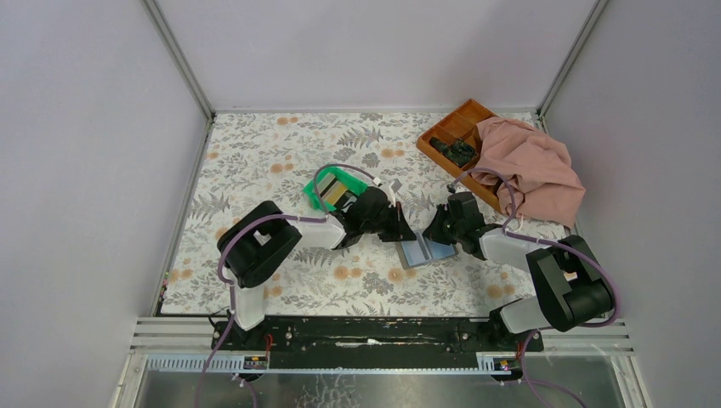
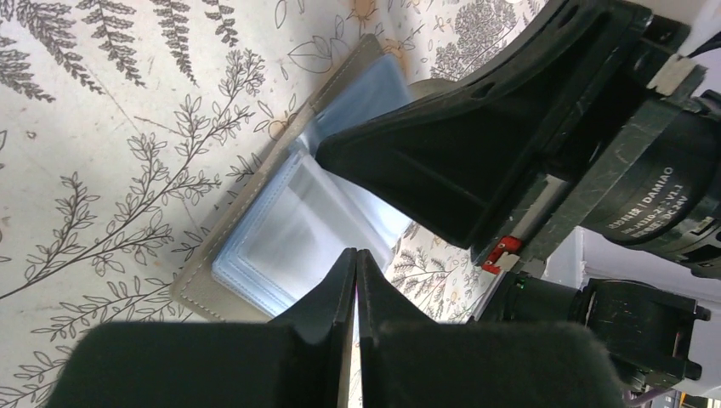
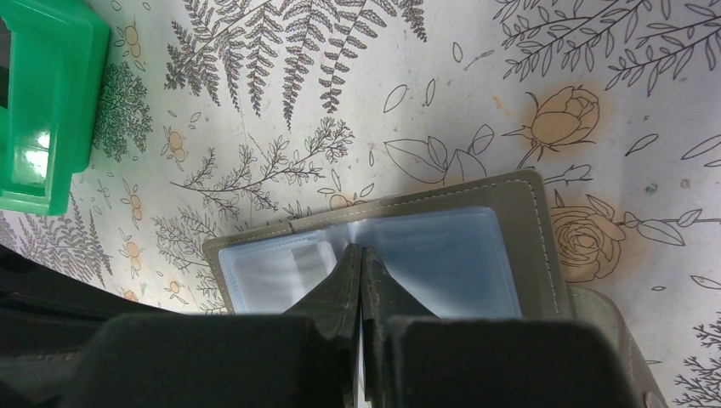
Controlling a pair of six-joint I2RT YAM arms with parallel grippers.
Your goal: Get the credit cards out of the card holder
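Floral table [image 1: 281, 161]: card holder [image 1: 422, 252], bin [image 1: 313, 194], tray [image 1: 460, 124]

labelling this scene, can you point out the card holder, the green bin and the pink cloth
card holder [image 3: 442, 255]: right wrist view, its right clear sleeve
green bin [image 1: 315, 195]: top external view, left wall
pink cloth [image 1: 531, 166]: top external view, middle of the heap

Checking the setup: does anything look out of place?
Yes: a pink cloth lies crumpled over the orange-brown tray at the far right corner, hiding part of it. Nothing looks spilled or damaged.
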